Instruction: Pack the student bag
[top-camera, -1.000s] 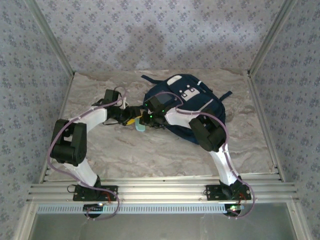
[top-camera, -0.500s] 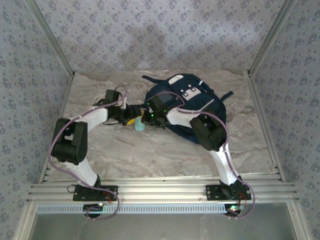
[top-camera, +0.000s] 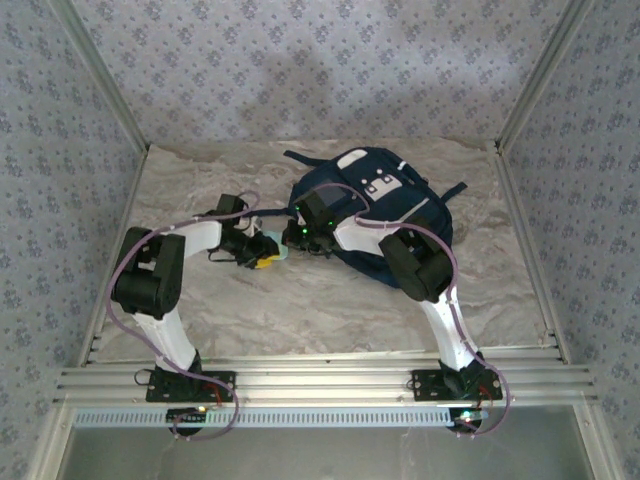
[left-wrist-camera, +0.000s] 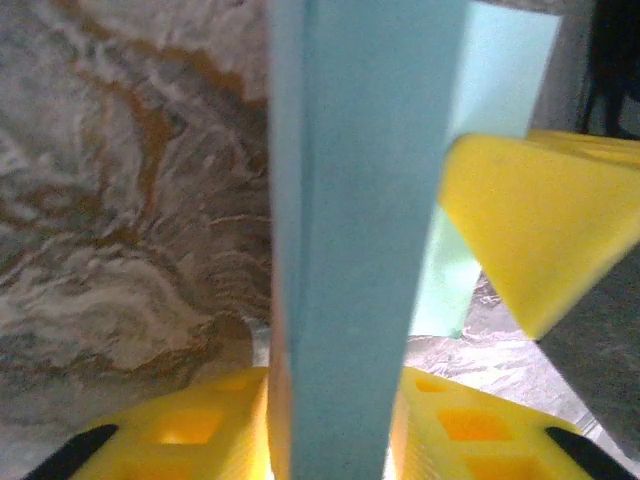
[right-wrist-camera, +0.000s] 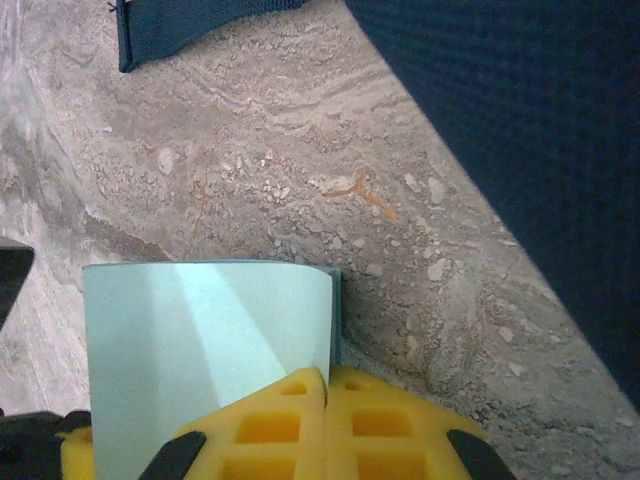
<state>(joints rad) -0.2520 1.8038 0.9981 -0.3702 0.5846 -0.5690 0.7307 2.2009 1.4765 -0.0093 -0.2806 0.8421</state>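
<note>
Backpack first: the large navy-blue fabric student bag (top-camera: 375, 205) with white stripes lies flat on the marble-patterned tabletop (top-camera: 330, 310). From above, we see its grey patch and white-tabbed pocket facing up. A dark strap (top-camera: 452, 190) trails off its right side.

Both arms meet just off the bag's left edge. The left gripper (top-camera: 260, 258) comes in from the side away from the bag. The right gripper (top-camera: 288, 243) reaches across the bag's near-left corner. Between them, just beside the bag, sits a pale teal flat slab (top-camera: 279, 250).

On the left wrist view we look along that slab (left-wrist-camera: 350, 250) edge-on. It stands upright between the left gripper (left-wrist-camera: 335, 410), whose yellow fingers (left-wrist-camera: 180, 430) press against it on both sides, so it is pinching the slab. A yellow wedge-shaped piece (left-wrist-camera: 540, 220) pokes in on the slab's right. We cannot tell what it belongs to.

Over to the right wrist view, where the right gripper (right-wrist-camera: 325, 400) has its yellow fingertips closed on the edge of the thin teal slab. The slab (right-wrist-camera: 200, 340) shows its broad face just beyond and left of those tips. The bag's navy fabric (right-wrist-camera: 520, 130) rises to the right, well clear of the slab, with bare stone-patterned tabletop (right-wrist-camera: 250, 150) between them. One flat navy strap end (right-wrist-camera: 190, 25) lies on the surface at the top.
</note>
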